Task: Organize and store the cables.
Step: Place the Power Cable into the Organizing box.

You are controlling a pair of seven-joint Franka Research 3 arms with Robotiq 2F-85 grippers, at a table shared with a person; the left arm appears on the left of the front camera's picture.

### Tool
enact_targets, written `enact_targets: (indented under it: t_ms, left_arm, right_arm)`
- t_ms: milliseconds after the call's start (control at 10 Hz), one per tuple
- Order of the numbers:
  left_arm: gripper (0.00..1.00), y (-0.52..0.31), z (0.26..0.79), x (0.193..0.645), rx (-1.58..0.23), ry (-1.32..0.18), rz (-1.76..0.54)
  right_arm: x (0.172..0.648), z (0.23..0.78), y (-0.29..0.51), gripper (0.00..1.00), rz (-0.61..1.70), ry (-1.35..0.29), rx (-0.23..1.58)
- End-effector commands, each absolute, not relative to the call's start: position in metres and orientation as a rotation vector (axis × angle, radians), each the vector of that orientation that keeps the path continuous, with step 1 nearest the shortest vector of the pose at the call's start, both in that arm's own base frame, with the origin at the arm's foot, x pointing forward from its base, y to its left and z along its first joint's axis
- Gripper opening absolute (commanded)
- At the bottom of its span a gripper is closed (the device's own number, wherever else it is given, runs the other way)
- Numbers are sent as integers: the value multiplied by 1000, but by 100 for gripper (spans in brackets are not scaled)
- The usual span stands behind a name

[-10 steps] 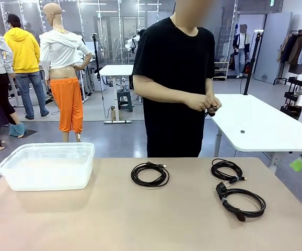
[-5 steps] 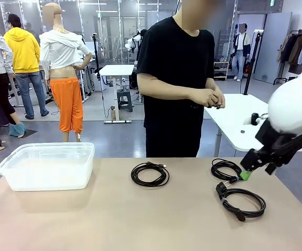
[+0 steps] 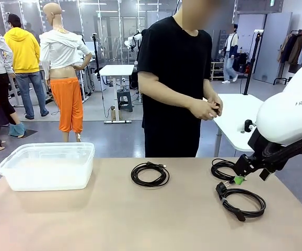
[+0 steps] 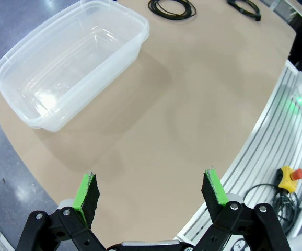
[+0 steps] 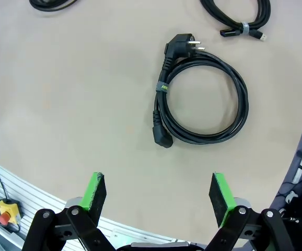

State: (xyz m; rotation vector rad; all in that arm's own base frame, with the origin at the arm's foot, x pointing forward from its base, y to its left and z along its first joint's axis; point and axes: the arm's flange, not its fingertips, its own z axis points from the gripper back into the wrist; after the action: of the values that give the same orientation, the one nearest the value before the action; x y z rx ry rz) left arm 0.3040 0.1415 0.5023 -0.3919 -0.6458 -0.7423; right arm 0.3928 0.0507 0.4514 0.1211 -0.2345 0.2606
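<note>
Right up close, the left gripper [image 4: 150, 183] hangs over the table's [image 3: 114, 219] near edge, fingers spread wide, nothing between the green pads. Over on the other side the right gripper [image 5: 157, 184] is just as wide apart and just as bare, looking straight down on the plug coil [image 5: 164, 86], which lies flat on the table ahead of its fingertips and apart from them, plug end pointing away, a small band round the loops. From the front, that gripper hangs well above the table's right side, its green pad [image 3: 239, 180] only appearing to meet the right coil [image 3: 225, 170]; it doesn't touch the cord. The right coil lies just beyond the plug coil, the two close together. Moving out to the middle of the table, the middle coil [image 3: 150, 174] lies flat on its own, well apart from the other two. At the far left corner stands the clear bin [image 3: 46, 175], upright, well away from every cable. And past the far edge, the person [image 3: 174, 78] in a black shirt stands with both hands [image 3: 208, 107] together at waist height around something small and dark.
</note>
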Motion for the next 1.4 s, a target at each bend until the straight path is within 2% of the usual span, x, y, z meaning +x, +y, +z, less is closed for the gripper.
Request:
enact_targets:
  t_ms: [0, 300, 600, 800, 1300]
  left_arm:
    - [100, 142, 502, 304, -401, -654, -747]
    - [100, 142, 502, 304, -401, -654, -747]
    - [100, 142, 502, 304, -401, -654, -747]
    - [100, 142, 502, 304, -401, -654, -747]
    - [100, 142, 502, 304, -401, -654, -747]
  right_arm:
    - [392, 455, 48, 100, 273, -234, 119]
    - [400, 449, 52, 100, 256, -251, 175]
    - [436, 387, 60, 100, 139, -174, 227]
    - [449, 354, 69, 100, 84, -156, 168]
    - [477, 324, 80, 100, -7, -130, 148]
